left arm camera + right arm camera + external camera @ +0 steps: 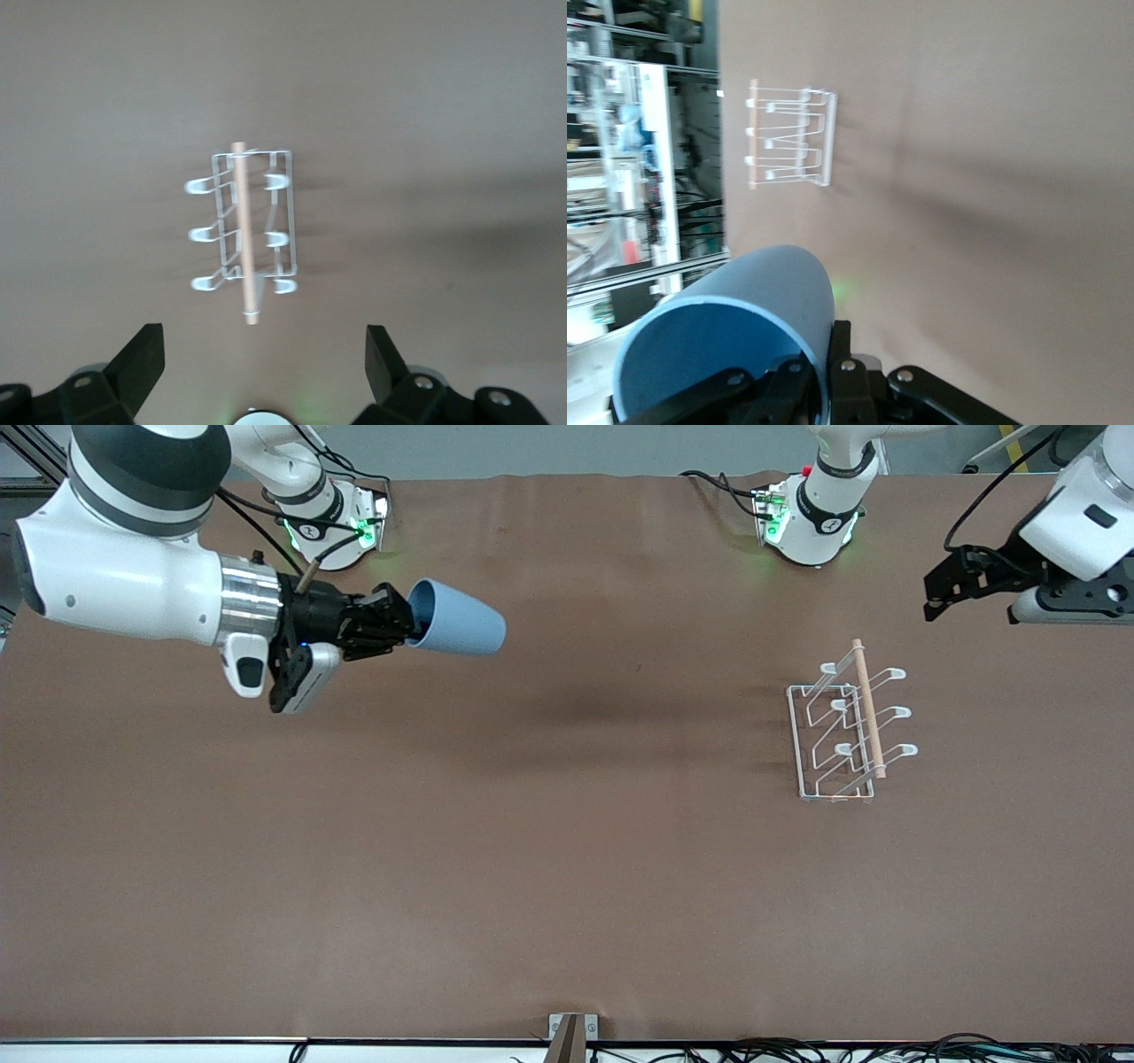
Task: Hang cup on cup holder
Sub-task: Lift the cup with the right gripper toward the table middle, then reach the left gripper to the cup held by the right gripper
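Observation:
My right gripper (409, 627) is shut on the rim of the light-blue cup (459, 631) and holds it on its side in the air over the right arm's end of the table. In the right wrist view the cup (744, 328) fills the foreground, one finger inside its dark-blue mouth and one outside. The white wire cup holder (848, 726) with its wooden rod stands on the table toward the left arm's end; it also shows in the left wrist view (248, 232) and the right wrist view (788, 137). My left gripper (930, 607) is open and empty, up in the air beside the holder.
The brown table (567, 850) spreads wide between the cup and the holder. The two arm bases (811, 514) stand along the edge farthest from the front camera. Cables and a small bracket (571, 1032) lie at the nearest edge.

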Motion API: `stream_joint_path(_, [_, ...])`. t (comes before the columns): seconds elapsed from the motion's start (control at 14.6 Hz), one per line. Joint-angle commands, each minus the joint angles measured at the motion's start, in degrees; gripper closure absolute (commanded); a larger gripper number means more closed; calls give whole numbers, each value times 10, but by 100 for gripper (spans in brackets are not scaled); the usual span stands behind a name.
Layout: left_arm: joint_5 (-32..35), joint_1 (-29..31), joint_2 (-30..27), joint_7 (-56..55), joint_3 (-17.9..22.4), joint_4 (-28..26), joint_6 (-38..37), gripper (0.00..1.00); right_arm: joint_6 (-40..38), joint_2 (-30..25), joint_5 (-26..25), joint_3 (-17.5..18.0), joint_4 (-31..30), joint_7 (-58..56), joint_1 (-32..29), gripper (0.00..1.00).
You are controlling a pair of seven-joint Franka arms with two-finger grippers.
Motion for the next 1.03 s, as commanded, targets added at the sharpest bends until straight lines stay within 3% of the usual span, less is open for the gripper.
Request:
stream_joint_path(0.0, [-14, -26, 6, -1, -21, 18, -6, 0, 1, -2, 51, -7, -9, 6, 15, 100])
stream_joint_path(0.34, [-64, -69, 6, 9, -91, 21, 55, 0, 4, 33, 142, -7, -9, -2, 27, 100])
stream_joint_path(0.68, [-70, -109, 91, -2, -168, 110, 91, 0, 4, 61, 160, -7, -7, -12, 47, 98])
stream_joint_path(0.96, [-68, -126, 129, 9, -203, 117, 142, 0, 3, 64, 162, -7, -7, -15, 50, 98])
